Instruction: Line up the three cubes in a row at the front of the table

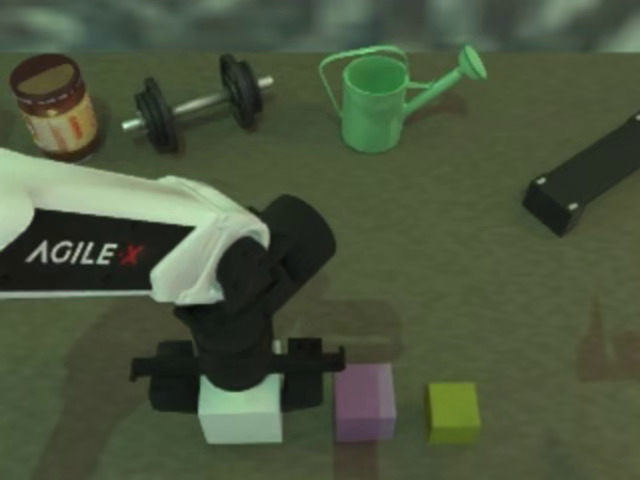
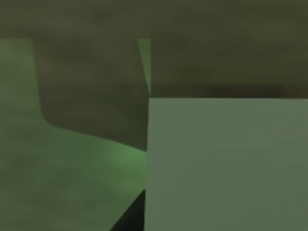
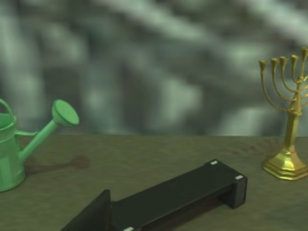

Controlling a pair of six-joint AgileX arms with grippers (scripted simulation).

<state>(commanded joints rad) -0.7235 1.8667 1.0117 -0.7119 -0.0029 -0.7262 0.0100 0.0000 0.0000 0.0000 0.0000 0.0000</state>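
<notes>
Three cubes already sit in a row at the table's (image 1: 480, 300) front: our left hand (image 1: 238, 385) stands over the mint-white cube (image 1: 240, 415), fingers straddling it, whether clamped we cannot tell; lilac cube (image 1: 364, 402) just beside, yellow-green cube (image 1: 453, 412) beyond. Next, we judge, comes release and lift. Mottled olive felt; blurred grey backdrop.

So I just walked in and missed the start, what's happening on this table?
The left arm is reaching down at the front of the table, its claw set over the large white cube. To its right sit the lilac cube and the small yellow-green cube, so all three already form a rough row. The right arm is out of the top view.
</notes>
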